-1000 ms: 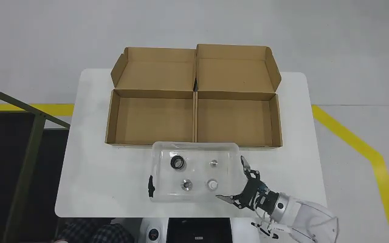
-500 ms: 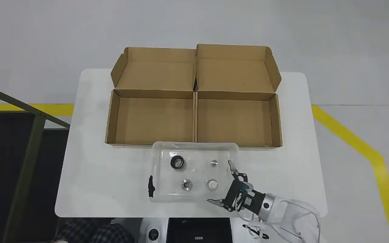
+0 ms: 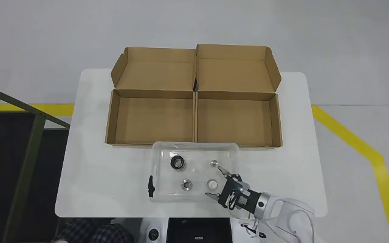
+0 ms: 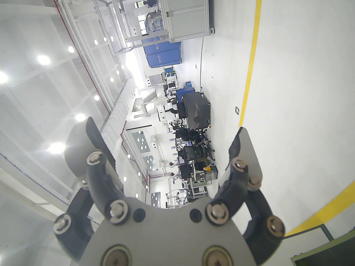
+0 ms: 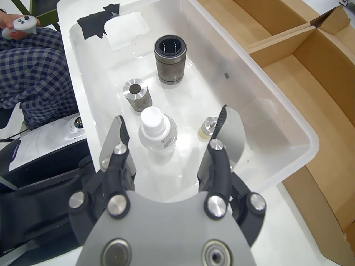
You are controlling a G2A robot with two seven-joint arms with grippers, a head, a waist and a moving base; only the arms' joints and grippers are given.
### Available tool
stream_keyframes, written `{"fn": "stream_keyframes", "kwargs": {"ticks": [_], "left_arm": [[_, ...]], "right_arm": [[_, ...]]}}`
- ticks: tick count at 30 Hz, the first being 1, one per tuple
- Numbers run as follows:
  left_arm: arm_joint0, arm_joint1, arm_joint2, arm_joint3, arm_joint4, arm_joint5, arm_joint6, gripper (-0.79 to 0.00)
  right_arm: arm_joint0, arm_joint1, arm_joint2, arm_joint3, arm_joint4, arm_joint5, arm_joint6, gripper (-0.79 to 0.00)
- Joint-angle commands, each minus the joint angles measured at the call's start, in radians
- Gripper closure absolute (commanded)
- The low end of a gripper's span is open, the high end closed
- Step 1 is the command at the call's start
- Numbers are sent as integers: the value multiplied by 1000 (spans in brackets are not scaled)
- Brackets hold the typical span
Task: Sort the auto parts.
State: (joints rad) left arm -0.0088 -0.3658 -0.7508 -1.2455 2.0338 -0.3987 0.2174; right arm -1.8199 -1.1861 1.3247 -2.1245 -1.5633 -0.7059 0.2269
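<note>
Right wrist view: right gripper (image 5: 172,115) straddles capped bottle (image 5: 151,124); jaws spread

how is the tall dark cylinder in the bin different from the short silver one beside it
The tall dark cylinder is dark grey with a wide open bore; the short silver cylinder has a bright metal top with only a small dark hole. The dark one is also clearly taller than the silver one. Both stand upright in the clear bin.
</note>
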Motion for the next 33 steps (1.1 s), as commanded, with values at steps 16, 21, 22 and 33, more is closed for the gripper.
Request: {"fn": "stream_keyframes", "kwargs": {"ticks": [16,21,22,33], "left_arm": [[0,0,0,0,0,0,0,-785],[0,0,0,0,0,0,0,-785],[0,0,0,0,0,0,0,-785],[0,0,0,0,0,0,0,-785]], "right_arm": [[26,15,-34,12,-23,3,49,-215],[28,20,-43,-2,-28,0,46,0],[26,21,-42,-7,-28,1,44,0],[20,33,-7,-20,39,-5,3,0]]}}
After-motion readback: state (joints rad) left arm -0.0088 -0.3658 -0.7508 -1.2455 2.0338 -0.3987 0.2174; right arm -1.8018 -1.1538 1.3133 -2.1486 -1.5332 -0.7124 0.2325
